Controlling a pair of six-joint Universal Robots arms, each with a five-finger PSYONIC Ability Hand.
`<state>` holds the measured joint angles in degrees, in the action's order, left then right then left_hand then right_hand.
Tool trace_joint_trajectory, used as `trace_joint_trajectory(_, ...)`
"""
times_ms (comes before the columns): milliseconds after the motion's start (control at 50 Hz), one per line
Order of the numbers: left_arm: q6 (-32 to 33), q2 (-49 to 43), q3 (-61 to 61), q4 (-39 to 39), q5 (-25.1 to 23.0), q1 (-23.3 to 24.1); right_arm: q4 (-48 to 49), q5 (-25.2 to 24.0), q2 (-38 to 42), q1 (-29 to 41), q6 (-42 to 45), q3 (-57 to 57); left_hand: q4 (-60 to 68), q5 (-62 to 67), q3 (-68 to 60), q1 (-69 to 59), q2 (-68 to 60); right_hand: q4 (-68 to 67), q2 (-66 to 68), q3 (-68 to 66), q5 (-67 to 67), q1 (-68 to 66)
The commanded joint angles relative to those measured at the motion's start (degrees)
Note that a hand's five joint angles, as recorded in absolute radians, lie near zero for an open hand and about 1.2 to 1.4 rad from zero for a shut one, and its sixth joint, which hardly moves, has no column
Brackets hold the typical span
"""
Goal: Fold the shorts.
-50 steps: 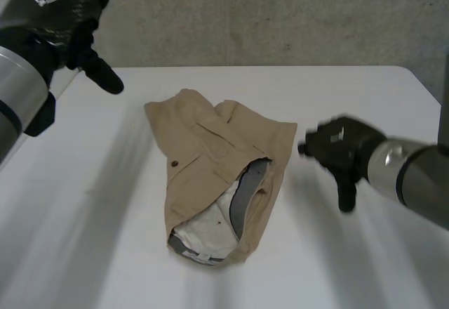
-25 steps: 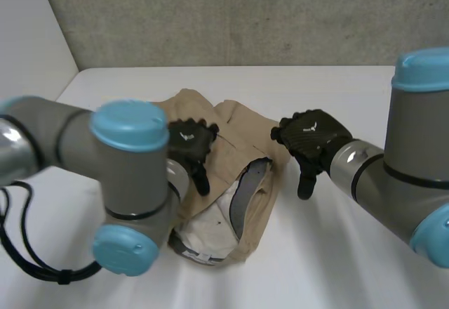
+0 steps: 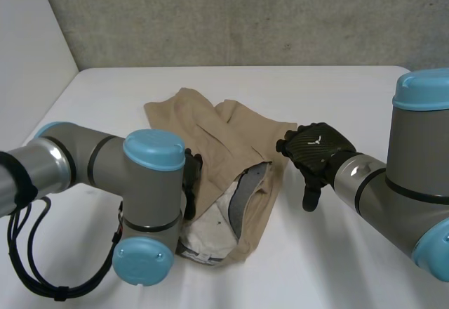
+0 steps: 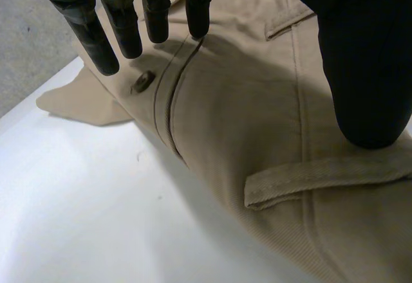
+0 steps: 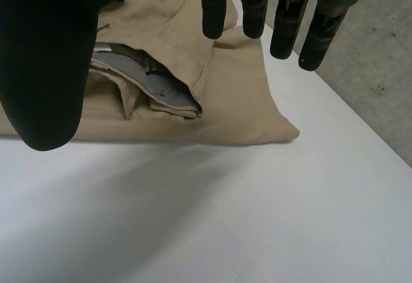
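The fingers (image 4: 196, 6) of the left hand (image 4: 367, 71) are straight and stand wide of the thumb, holding nothing. Their tips hang just above the tan shorts (image 4: 238, 103), close to a button (image 4: 142, 82) and a stitched seam. The thumb tip sits low over the cloth beside a belt loop (image 4: 322, 175); whether it touches cannot be told. Beyond the cloth's edge lies the white table (image 4: 77, 219).

The right hand (image 5: 45, 58) is likewise spread, its fingers (image 5: 214, 6) straight and apart from the thumb, with nothing between them. It is above the side edge of the shorts, near the grey lining (image 5: 138, 80) of the open waistband, and clear of the cloth.

In the head view the shorts lie crumpled in the middle of the frame, waistband toward the lower edge. The left hand is at their left edge, mostly behind the left arm (image 3: 140, 204) that fills the lower left. The right hand is at their right edge, centre right, on the right arm (image 3: 407, 182) coming from the lower right.
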<state>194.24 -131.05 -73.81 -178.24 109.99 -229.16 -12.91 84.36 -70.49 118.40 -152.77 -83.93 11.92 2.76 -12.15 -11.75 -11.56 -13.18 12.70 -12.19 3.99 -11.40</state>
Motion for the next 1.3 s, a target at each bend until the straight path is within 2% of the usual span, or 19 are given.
trace_joint_trajectory(20, -2.5, 7.0, -2.1, 0.5, -0.2, 0.6, 0.0, 0.0, 0.0, 0.1, 0.0, -0.5, 3.2, 2.3, -2.9, -3.3, -3.5, 3.2, -2.7, 2.2, -4.0, 1.4)
trace_joint_trajectory(200, -4.1, 8.7, -5.6, 3.2, 0.2, 2.1, 0.0, 0.0, 0.0, 0.1, 0.1, -0.8, 3.0, 2.2, -2.8, -3.2, -3.4, 3.2, -2.7, 2.2, -4.0, 1.4)
trace_joint_trajectory(480, -4.0, 8.3, -9.3, 3.3, 0.4, 1.5, 0.0, 0.0, -0.1, 0.1, 0.5, -0.9, 4.7, 3.8, -4.4, -4.8, -5.0, 3.2, -2.7, 2.2, -4.0, 1.4)
trace_joint_trajectory(560, -4.0, 7.8, -9.1, 1.8, 1.9, 1.3, 0.0, 0.0, -0.2, 0.1, 0.6, -1.1, 21.3, 20.5, -21.1, -21.5, -21.6, 3.2, -2.7, 2.2, -4.0, 1.4)
trace_joint_trajectory(580, -3.7, 7.6, -9.0, 0.3, 3.0, 1.0, 0.0, 0.0, -0.3, 0.1, 0.6, -1.2, 34.7, 33.8, -34.4, -34.8, -35.0, 3.2, -2.7, 2.2, -4.0, 1.4)
trace_joint_trajectory(660, -3.0, 7.6, -8.9, -5.5, 5.3, -0.5, 0.1, 0.0, -1.0, 0.1, 0.7, -1.7, 68.0, 67.2, -67.8, -68.2, -68.4, 3.2, -2.7, 2.2, -4.0, 1.4)
trace_joint_trajectory(860, 5.1, 17.4, -2.8, -15.6, 5.2, -2.5, 0.0, 0.1, -2.1, -0.8, 0.8, -1.1, 68.1, 67.2, -67.9, -68.3, -68.4, 3.2, -2.7, 2.2, -4.0, 1.4)
trace_joint_trajectory(880, 7.8, 20.5, 1.0, -18.8, 5.2, -2.2, 0.0, 0.1, -2.5, -1.3, 0.8, -1.1, 68.1, 67.2, -67.9, -68.3, -68.4, 3.2, -2.7, 2.2, -4.0, 1.4)
trace_joint_trajectory(940, 8.8, 22.7, 3.9, -20.6, 5.3, -1.6, -0.1, 0.1, -3.1, -2.1, 0.8, -0.8, 68.1, 67.2, -67.9, -68.3, -68.4, 3.2, -2.7, 2.2, -4.0, 1.4)
trace_joint_trajectory(980, 9.0, 24.3, 9.9, -22.4, 5.2, 1.3, -0.1, 0.1, -3.6, -2.7, 0.7, -0.5, 68.1, 67.2, -67.9, -68.3, -68.4, 3.2, -2.7, 2.2, -4.0, 1.4)
trace_joint_trajectory(1100, 9.2, 16.8, 19.1, -22.5, 2.2, 7.3, 0.0, 0.1, -5.0, -5.3, 0.5, -0.3, 68.1, 67.2, -67.9, -68.3, -68.4, 3.2, -2.7, 2.2, -4.0, 1.4)
trace_joint_trajectory(1120, 9.2, 16.8, 19.1, -22.5, 2.2, 7.3, 0.0, 0.1, -5.5, -7.5, 0.2, 0.4, 68.1, 67.2, -67.9, -68.3, -68.4, 3.2, -2.7, 2.2, -4.0, 1.4)
trace_joint_trajectory(1140, 9.3, 11.3, 21.8, -22.6, 0.9, 9.6, 0.0, 0.1, -5.5, -7.5, 0.2, 0.4, 68.1, 67.2, -67.9, -68.3, -68.4, 3.2, -2.7, 2.2, -4.0, 1.4)
trace_joint_trajectory(1180, 9.3, 9.6, 22.4, -22.6, 0.5, 10.0, 0.0, 0.1, -5.6, -8.0, 0.0, 0.6, 68.1, 67.2, -67.9, -68.3, -68.4, 3.2, -2.7, 2.2, -4.0, 1.4)
trace_joint_trajectory(1200, 9.3, 5.0, 23.6, -22.5, -0.6, 11.2, 0.0, 0.2, -5.8, -10.2, -0.1, 1.6, 68.1, 67.2, -67.9, -68.3, -68.4, 3.2, -2.7, 2.2, -4.0, 1.4)
trace_joint_trajectory(1300, 9.0, -4.4, 23.7, -22.3, -2.1, 13.7, -0.1, 0.3, -6.1, -13.1, 0.0, 2.5, 68.1, 67.2, -67.9, -68.3, -68.4, 3.2, -2.7, 2.2, -4.0, 1.4)
